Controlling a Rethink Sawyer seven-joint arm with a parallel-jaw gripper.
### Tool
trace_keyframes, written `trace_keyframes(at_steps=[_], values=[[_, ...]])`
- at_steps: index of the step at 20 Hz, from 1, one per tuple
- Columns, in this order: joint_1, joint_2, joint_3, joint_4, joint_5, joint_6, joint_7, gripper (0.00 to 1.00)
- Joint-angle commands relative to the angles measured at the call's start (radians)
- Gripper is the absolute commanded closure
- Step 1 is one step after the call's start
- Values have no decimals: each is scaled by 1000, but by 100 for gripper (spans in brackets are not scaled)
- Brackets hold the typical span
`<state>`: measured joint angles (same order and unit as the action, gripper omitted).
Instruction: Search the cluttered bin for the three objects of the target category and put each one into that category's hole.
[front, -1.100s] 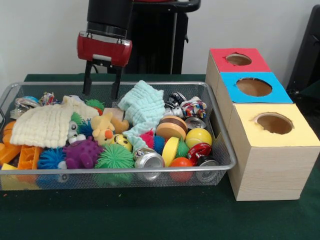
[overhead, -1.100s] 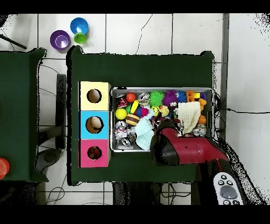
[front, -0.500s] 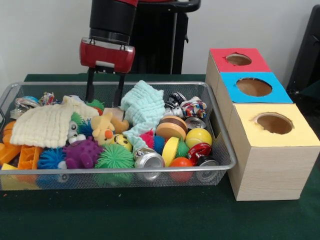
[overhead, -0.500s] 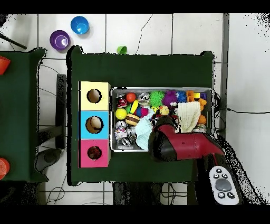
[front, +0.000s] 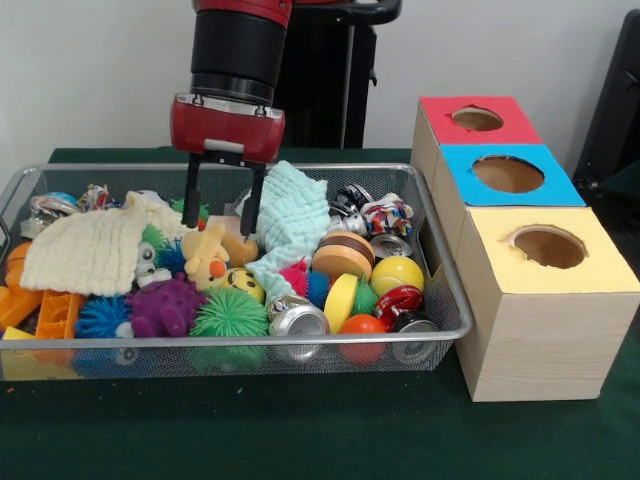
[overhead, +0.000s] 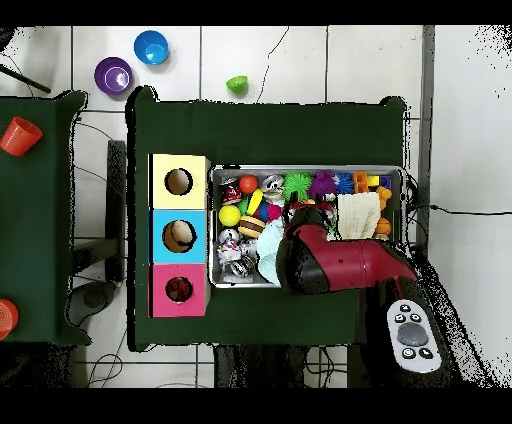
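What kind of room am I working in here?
Probably a robotics lab: a mesh bin of mixed toys and cans, a wooden sorting box with coloured holes, a green-covered table on tiled floor.

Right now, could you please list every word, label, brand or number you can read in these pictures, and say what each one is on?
No text can be read anywhere.
Crushed cans in the wire bin: printed patterns, too blurred to read.
Yellow ball: dark marks, no letters I can make out.
Red, blue and yellow boxes: plain coloured tops, no labels.
Tool: no marking visible.
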<state>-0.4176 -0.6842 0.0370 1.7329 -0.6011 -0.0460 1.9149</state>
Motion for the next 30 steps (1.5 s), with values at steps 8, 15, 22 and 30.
trace_keyframes(at_steps=[8,15,22,30], values=[[-84,53,44,-84,-27,-15,64,0],[-44,112,-30,-62,5,-44,112,0],[-22,175,-65,-48,17,-128,137,0],[6,209,-97,-45,40,-184,140,0]])
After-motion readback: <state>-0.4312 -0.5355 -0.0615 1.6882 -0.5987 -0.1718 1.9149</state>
